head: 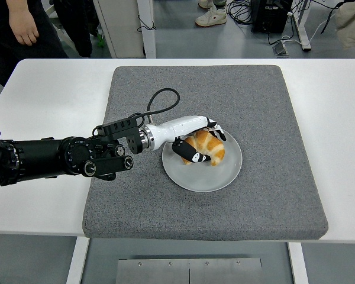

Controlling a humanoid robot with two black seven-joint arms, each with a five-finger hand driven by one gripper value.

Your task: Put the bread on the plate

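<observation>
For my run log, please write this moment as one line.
left hand: letting go of bread | bread: over the plate | plate: on grey mat | right hand: not in view

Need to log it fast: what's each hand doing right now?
Left hand: letting go of the bread, over the plate.
Right hand: not in view.

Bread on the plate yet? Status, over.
Left robot hand letting go of bread. Bread over grey plate, on the upper-middle part; cannot tell if it's resting. Right arm not in view. Nothing in the way.
</observation>
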